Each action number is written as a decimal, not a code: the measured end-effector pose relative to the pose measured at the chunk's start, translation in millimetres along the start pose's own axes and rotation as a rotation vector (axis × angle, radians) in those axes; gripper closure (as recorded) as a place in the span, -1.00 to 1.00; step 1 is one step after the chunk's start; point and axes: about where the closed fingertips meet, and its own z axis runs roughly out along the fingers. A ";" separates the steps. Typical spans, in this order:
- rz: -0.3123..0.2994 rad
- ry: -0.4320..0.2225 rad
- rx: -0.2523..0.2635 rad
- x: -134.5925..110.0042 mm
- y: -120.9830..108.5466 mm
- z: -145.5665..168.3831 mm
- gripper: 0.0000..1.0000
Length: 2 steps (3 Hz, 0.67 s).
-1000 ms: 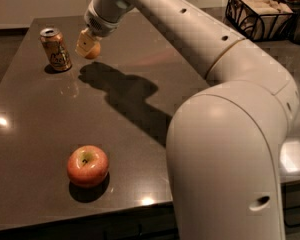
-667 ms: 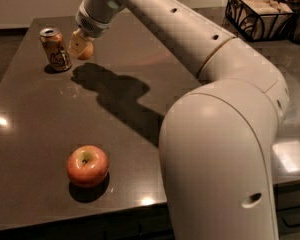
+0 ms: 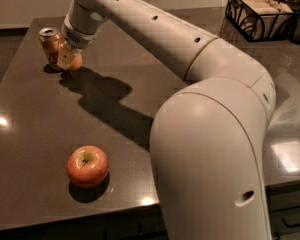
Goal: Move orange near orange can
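The gripper [image 3: 66,59] hangs low at the table's far left, closed around the small round orange-yellow fruit [image 3: 75,63], just right of the slim orange-gold drink can [image 3: 50,43]. It should set the fruit down gently before letting go, lest it roll or nudge the can. The dark glossy tabletop [image 3: 35,149] also holds a red-pink apple [image 3: 87,165] nearer; a black wire basket [image 3: 257,9] stands far right.
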 end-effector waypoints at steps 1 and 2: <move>0.003 0.013 0.006 6.7 -1.8 5.7 0.67; 0.009 0.027 0.009 18.3 -5.4 11.4 0.20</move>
